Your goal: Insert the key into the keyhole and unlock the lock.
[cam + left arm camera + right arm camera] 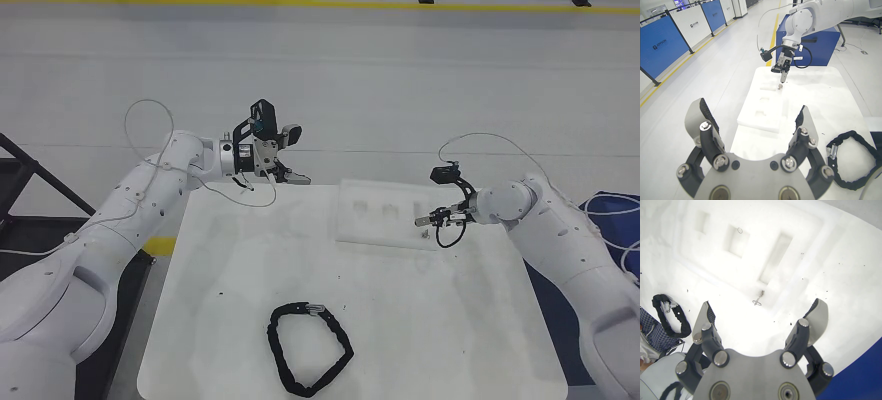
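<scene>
A small metal key (pixel 758 300) sticks up from the white foam tray (pixel 806 256) beside a long recess. My right gripper (pixel 762 308) hovers just above the key, open, with nothing between its fingers. From the left wrist view the key (pixel 780 86) sits right under the right gripper (pixel 783 76). The black chain lock (pixel 308 350) lies looped at the table's front, its silver lock cylinder (pixel 311 310) on the far side of the loop. My left gripper (pixel 295 178) hangs open and empty over the table's far left corner, well away from the lock (pixel 853 161).
The foam tray (pixel 390 210) lies at the back right of the white table (pixel 220 300) and has several recesses. A blue cabinet (pixel 810 47) stands beyond the table's right side. Bare tabletop lies between tray and lock.
</scene>
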Controlling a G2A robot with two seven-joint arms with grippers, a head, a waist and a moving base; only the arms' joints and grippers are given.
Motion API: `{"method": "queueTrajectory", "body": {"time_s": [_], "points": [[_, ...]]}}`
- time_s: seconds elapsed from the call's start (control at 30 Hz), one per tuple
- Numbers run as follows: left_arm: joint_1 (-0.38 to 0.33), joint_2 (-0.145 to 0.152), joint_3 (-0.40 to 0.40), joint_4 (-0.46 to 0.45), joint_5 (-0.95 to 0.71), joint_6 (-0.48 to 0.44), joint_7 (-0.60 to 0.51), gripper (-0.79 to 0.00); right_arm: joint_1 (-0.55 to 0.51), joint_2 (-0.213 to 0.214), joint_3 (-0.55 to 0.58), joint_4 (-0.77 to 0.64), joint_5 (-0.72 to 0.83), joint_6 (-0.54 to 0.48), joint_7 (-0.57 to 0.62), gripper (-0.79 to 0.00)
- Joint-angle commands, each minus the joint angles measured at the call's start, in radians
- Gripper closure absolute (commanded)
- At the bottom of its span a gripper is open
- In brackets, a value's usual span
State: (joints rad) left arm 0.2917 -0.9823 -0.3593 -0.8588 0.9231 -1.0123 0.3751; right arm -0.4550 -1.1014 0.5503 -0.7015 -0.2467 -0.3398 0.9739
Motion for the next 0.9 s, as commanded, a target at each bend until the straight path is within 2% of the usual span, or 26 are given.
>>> {"method": "queueTrajectory", "body": {"time_s": [0.0, 0.13, 0.2, 0.37, 0.47, 0.87], "points": [[0.000, 0.000, 0.000, 0.000, 0.000, 0.000, 0.000, -0.785, 0.000, 0.000, 0.000, 0.000, 0.000, 0.000, 0.000, -0.785], [0.000, 0.000, 0.000, 0.000, 0.000, 0.000, 0.000, -0.785, -0.011, 0.000, -0.009, -0.055, -0.082, 0.140, -0.039, -0.785], [0.000, 0.000, 0.000, 0.000, 0.000, 0.000, 0.000, -0.785, -0.025, 0.001, -0.009, -0.104, -0.103, 0.226, -0.026, -0.785], [0.000, 0.000, 0.000, 0.000, 0.000, 0.000, 0.000, -0.785, -0.066, 0.011, 0.008, -0.193, -0.104, 0.368, 0.039, -0.785], [0.000, 0.000, 0.000, 0.000, 0.000, 0.000, 0.000, -0.785, -0.093, 0.016, 0.020, -0.236, -0.108, 0.415, 0.048, -0.785], [0.000, 0.000, 0.000, 0.000, 0.000, 0.000, 0.000, -0.785, -0.156, 0.034, 0.062, -0.359, -0.167, 0.464, 0.049, -0.785]]}}
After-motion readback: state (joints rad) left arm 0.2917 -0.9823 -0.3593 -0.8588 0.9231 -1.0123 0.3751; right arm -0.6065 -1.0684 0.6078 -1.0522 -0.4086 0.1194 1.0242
